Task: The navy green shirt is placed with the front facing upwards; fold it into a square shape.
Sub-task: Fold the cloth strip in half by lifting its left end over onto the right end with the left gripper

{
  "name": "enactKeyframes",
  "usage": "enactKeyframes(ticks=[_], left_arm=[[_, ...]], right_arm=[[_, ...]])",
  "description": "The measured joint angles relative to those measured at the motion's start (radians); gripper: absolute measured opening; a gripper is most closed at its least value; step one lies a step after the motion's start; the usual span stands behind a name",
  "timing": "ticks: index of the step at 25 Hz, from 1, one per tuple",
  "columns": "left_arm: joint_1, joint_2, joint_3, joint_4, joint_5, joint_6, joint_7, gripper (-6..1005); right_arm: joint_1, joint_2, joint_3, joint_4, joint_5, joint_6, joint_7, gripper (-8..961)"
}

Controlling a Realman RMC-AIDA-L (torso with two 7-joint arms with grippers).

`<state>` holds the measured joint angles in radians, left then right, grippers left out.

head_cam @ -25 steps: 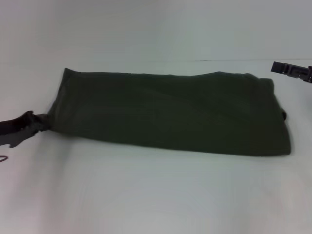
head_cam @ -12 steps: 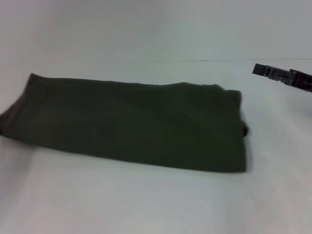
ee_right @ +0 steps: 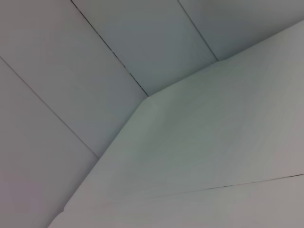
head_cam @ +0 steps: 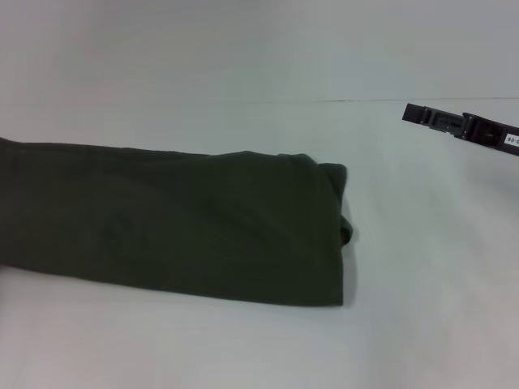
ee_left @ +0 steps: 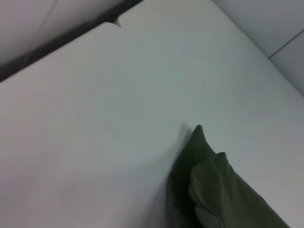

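head view shows the folded navy green shirt (head_cam: 174,231) and right gripper (head_cam: 409,113), jaw state unclear; left wrist view shows only a corner

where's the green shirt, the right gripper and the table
green shirt (head_cam: 178,235), head view, middle of the folded body
right gripper (head_cam: 418,114), head view, its dark tip
table (head_cam: 422,267), head view, bare white top right of the shirt

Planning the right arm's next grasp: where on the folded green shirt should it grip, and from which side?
Probably the near right corner of the navy green shirt, about. It lies as a long folded band with its right end free and stacked in layers, so come in from the robot's right, where the right gripper hangs, and pinch all layers together.
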<state>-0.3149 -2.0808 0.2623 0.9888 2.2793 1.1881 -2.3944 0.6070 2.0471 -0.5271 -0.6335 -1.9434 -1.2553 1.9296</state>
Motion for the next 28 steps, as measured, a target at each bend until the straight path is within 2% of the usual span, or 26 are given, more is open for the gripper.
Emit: enactKeyframes(ticks=[4,8,11,13,14,17,19,20,22,25,28], left_arm=[[-0.012,0.001,-0.006,0.001,-0.030,0.043,0.000,26],[-0.064,-0.017,0.002,0.003,-0.153,0.194,0.039,38],[-0.126,-0.062,0.043,-0.002,-0.266,0.307,0.081,47],[-0.164,-0.086,0.118,-0.020,-0.333,0.333,0.100,53],[-0.183,-0.092,0.172,-0.053,-0.376,0.335,0.111,56],[-0.241,-0.091,0.333,-0.197,-0.514,0.302,0.167,65],[-0.304,-0.092,0.423,-0.370,-0.618,0.263,0.267,71],[-0.316,-0.092,0.437,-0.406,-0.637,0.255,0.292,74],[-0.379,-0.095,0.466,-0.604,-0.703,0.207,0.419,80],[-0.447,-0.096,0.438,-0.903,-0.772,0.108,0.647,89],[-0.475,-0.096,0.338,-1.127,-0.797,0.053,0.857,98]], right_arm=[[0.000,0.000,-0.001,0.000,0.000,0.000,-0.002,927],[-0.011,0.000,-0.001,0.000,0.000,-0.004,-0.014,927],[-0.023,-0.005,0.000,0.000,0.000,-0.009,-0.021,927],[-0.030,-0.009,0.001,0.000,0.000,-0.015,-0.026,927],[-0.033,-0.013,0.002,0.001,0.000,-0.022,-0.026,927],[-0.045,-0.026,0.004,0.001,0.000,-0.045,-0.028,927],[-0.054,-0.036,0.006,-0.002,0.000,-0.057,-0.029,927],[-0.057,-0.040,0.006,-0.002,0.000,-0.062,-0.031,927],[-0.066,-0.053,0.007,-0.001,-0.002,-0.073,-0.036,927],[-0.075,-0.066,0.002,0.000,-0.006,-0.080,-0.042,927],[-0.080,-0.079,0.001,0.000,-0.010,-0.080,-0.049,926]])
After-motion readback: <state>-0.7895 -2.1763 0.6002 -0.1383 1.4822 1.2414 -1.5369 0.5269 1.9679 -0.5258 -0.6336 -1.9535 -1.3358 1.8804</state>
